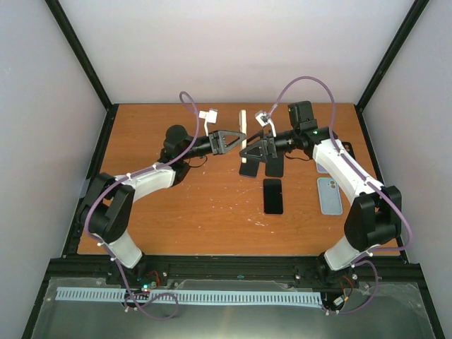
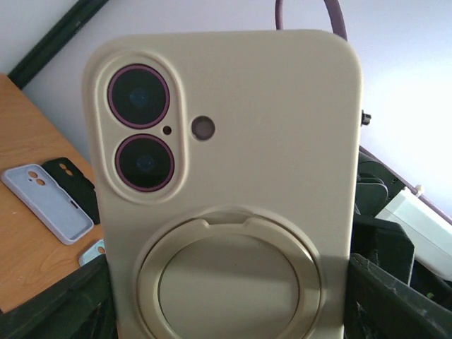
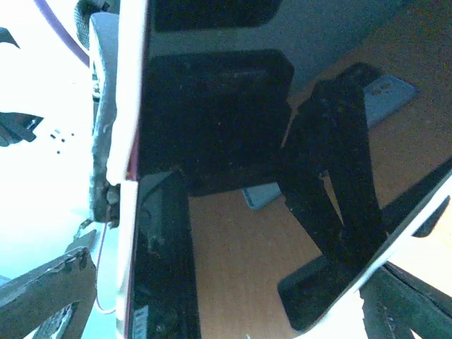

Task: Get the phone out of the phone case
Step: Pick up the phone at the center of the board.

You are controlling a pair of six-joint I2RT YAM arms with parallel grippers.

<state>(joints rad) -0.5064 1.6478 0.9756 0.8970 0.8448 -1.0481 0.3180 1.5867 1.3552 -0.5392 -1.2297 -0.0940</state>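
A cream phone case point(image 2: 268, 141) with a round ring stand stands upright and fills the left wrist view. The phone's two purple-rimmed camera lenses point(image 2: 138, 96) show through its cut-out. My left gripper point(image 2: 229, 311) is shut on the case's two long sides, a dark finger point(image 2: 395, 296) showing on each side. From above, the case point(image 1: 243, 123) is a thin cream strip held above the table between both grippers. My right gripper point(image 1: 248, 150) is open, facing the phone's glossy black screen point(image 3: 212, 106). The case's cream rim point(image 3: 131, 85) runs down the screen's left edge.
On the table below lie three black phones point(image 1: 272, 195), a light blue case point(image 1: 329, 195), a lavender case and a black case. The left wrist view shows a pale lavender case point(image 2: 46, 201) beside a black case point(image 2: 74, 187).
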